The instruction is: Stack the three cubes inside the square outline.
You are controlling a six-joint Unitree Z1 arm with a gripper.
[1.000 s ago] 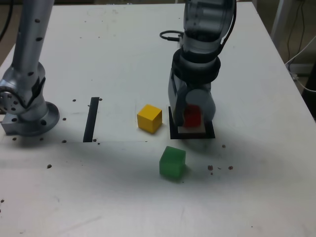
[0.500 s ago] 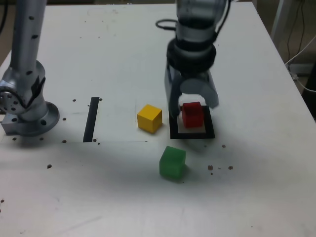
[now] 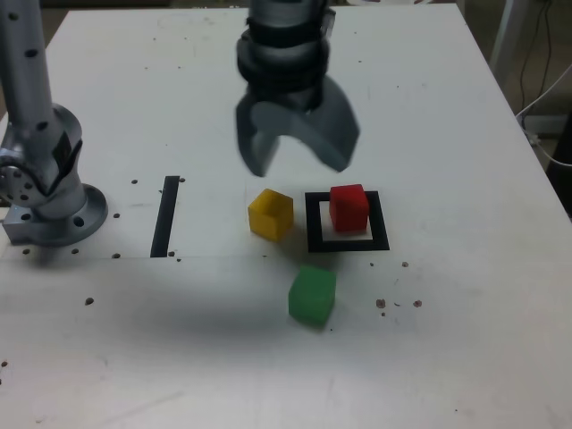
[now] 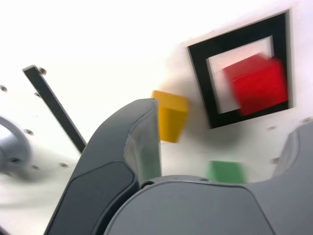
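your fingers [image 3: 297, 147] hang spread and empty; pinch the small matte yellow cube [image 3: 271, 214], likely light and rigid, across two flat opposite faces.

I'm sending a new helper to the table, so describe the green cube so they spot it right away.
On the white table, find the black square outline with the red cube inside it. The green cube sits alone on bare table just in front of the outline's corner, nearer the camera in the exterior view. Unlike the yellow cube beside the outline, it is the nearest cube to the camera.
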